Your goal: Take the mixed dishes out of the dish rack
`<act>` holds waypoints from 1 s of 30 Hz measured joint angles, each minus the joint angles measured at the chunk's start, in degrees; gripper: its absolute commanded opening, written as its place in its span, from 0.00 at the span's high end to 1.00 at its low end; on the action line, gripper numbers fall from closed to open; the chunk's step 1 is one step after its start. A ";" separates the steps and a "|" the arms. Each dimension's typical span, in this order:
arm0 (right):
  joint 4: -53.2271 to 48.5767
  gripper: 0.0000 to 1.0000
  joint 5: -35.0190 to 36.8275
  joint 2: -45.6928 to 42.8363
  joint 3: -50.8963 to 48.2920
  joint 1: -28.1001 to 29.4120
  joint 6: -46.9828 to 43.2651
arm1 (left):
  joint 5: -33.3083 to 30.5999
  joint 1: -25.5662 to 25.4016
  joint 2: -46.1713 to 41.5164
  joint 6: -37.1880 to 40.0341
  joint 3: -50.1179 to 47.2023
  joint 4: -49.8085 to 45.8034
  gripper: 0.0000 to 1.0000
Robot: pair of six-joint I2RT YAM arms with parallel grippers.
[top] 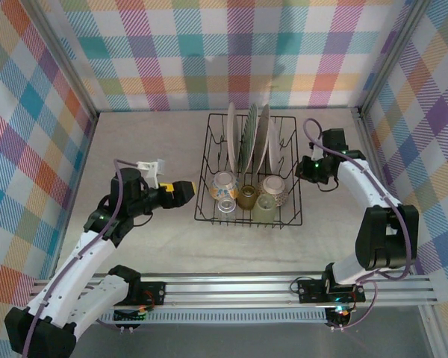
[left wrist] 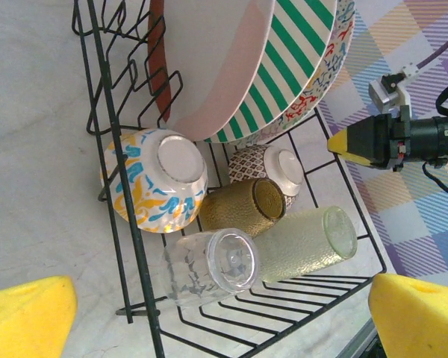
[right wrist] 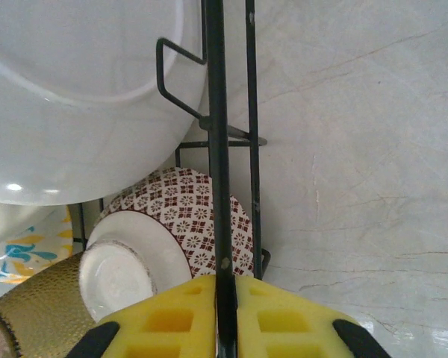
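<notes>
Dish rack (top: 246,221) sits mid-tabletop (top: 134,149) w/ dishes aboard. R gripper (right wrist: 225,313) pinches its 3 o'clock rim wire; L gripper (top: 184,192) gapes wide at 9 o'clock. Risk: a tug drags the rack, and plates (top: 248,138) topple onto cups (top: 246,198).

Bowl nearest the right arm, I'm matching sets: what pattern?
The bowl: dark-red flower tiles on white, clearest in the right wrist view.

The dish rack (right wrist: 215,89) is black wire. One plate (left wrist: 291,52) has green and white stripes. One bowl (left wrist: 138,186) carries blue-and-orange flourishes, and the other bowl (right wrist: 198,216) a brown flower lattice. The cups are amber (left wrist: 235,209), pale green (left wrist: 302,242) and clear (left wrist: 201,268). The left fingers (left wrist: 26,313) are yellow.
</notes>
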 measured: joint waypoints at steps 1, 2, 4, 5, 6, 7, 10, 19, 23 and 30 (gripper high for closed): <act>0.09 0.85 -0.09 -0.22 0.00 -0.13 0.04 | -0.07 -0.28 0.42 0.09 0.55 -0.15 0.00; 0.35 0.85 -0.35 -0.31 0.02 -0.24 0.15 | -0.24 -0.50 0.79 0.11 1.01 -0.22 0.00; 1.16 0.85 -1.11 -0.31 0.02 -0.35 0.24 | -0.50 -0.85 1.60 0.11 1.90 -0.42 0.00; 1.99 0.85 -1.66 -0.28 0.07 -0.44 0.26 | -0.72 -1.03 2.16 0.17 2.51 -0.50 0.00; 2.62 0.86 -2.21 -0.17 0.28 -0.42 0.26 | -0.96 -1.14 2.97 0.28 3.32 -0.74 0.00; 3.10 0.86 -2.60 0.07 0.57 -0.26 0.24 | -1.07 -1.22 3.76 0.33 4.07 -1.01 0.00; 4.20 0.89 -3.43 1.84 2.40 0.79 0.17 | -1.46 -1.64 6.38 0.37 6.27 -1.46 0.00; 5.95 0.97 -3.96 5.38 3.39 4.50 -0.04 | -2.91 -3.08 9.64 0.52 8.20 -1.73 0.02; 6.03 0.96 -3.89 5.84 3.45 5.90 -0.04 | -3.26 -3.89 10.86 0.52 9.33 -1.73 0.02; 4.09 0.74 -0.52 3.52 4.17 6.56 0.20 | -4.07 -4.50 11.45 0.55 9.68 -1.70 0.01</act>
